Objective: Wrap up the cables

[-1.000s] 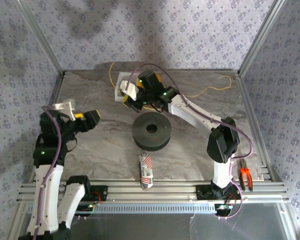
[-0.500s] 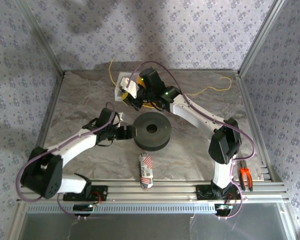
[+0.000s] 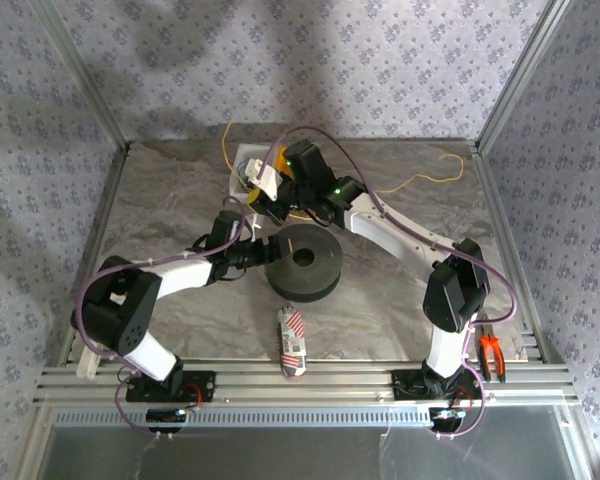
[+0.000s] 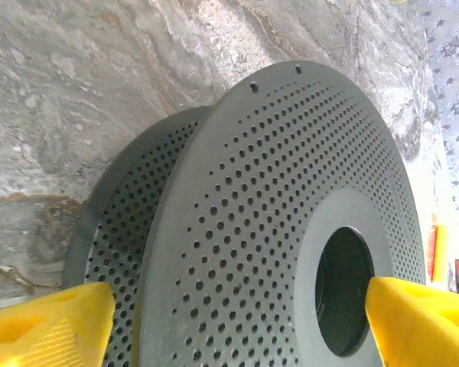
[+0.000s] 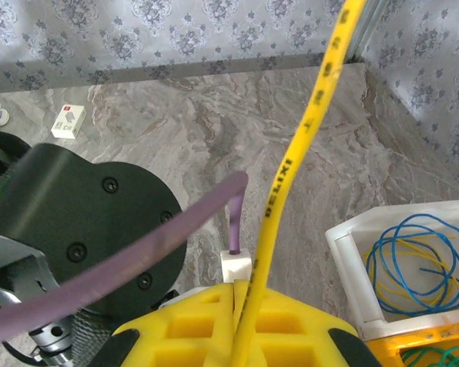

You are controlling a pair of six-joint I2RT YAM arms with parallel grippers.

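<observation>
The black spool (image 3: 303,262) lies flat in the middle of the table. My left gripper (image 3: 265,250) is at its left edge, open. In the left wrist view the yellow fingertips (image 4: 46,329) stand wide either side of the perforated top flange (image 4: 260,229), one beside the rim and one by the hub hole. My right gripper (image 3: 258,200) hovers behind the spool, shut on the yellow cable (image 5: 306,130), which rises from between its fingers (image 5: 249,306). More of the cable (image 3: 425,178) trails over the back right of the table, and a strand (image 3: 225,145) curls up at the back left.
A white tray (image 5: 352,252) with loops of blue and yellow wire sits at the back, beside the right gripper. A red-and-white packet (image 3: 292,342) lies in front of the spool. Orange-handled pliers (image 3: 491,352) rest at the near right edge.
The left arm has swung from the near left corner out to the spool and set its open jaws around the left rim. The right gripper shifted slightly, still holding the cable.
</observation>
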